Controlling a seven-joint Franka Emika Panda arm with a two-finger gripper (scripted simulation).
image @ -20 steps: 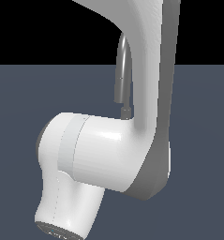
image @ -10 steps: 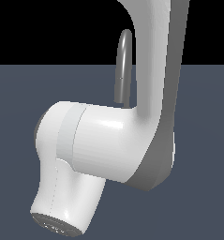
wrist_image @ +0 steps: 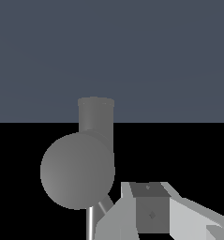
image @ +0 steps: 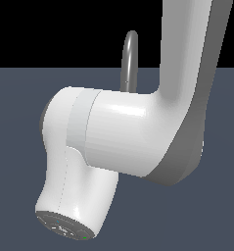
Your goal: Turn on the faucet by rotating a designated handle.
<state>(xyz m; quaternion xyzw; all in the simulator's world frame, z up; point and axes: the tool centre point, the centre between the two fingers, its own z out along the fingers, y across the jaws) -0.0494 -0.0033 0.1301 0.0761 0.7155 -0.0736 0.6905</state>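
In the exterior view only the arched grey spout of the faucet shows, rising behind my white arm. Its base and the handle are hidden by the arm there, and my gripper is out of sight. In the wrist view the faucet is close, a round grey bulk with a cylindrical end. A thin grey strip slants out below it and looks like the handle. My gripper sits right beside that strip. Only a white finger with a grey pad shows, so its state is unclear.
A flat dark blue-grey floor lies under everything, with black background above it. My bulky white arm link and wrist joint fill most of the exterior view, in front of the faucet.
My arm has shifted toward the exterior view's right and slightly up, covering more of the faucet's lower part. The faucet itself has not moved.
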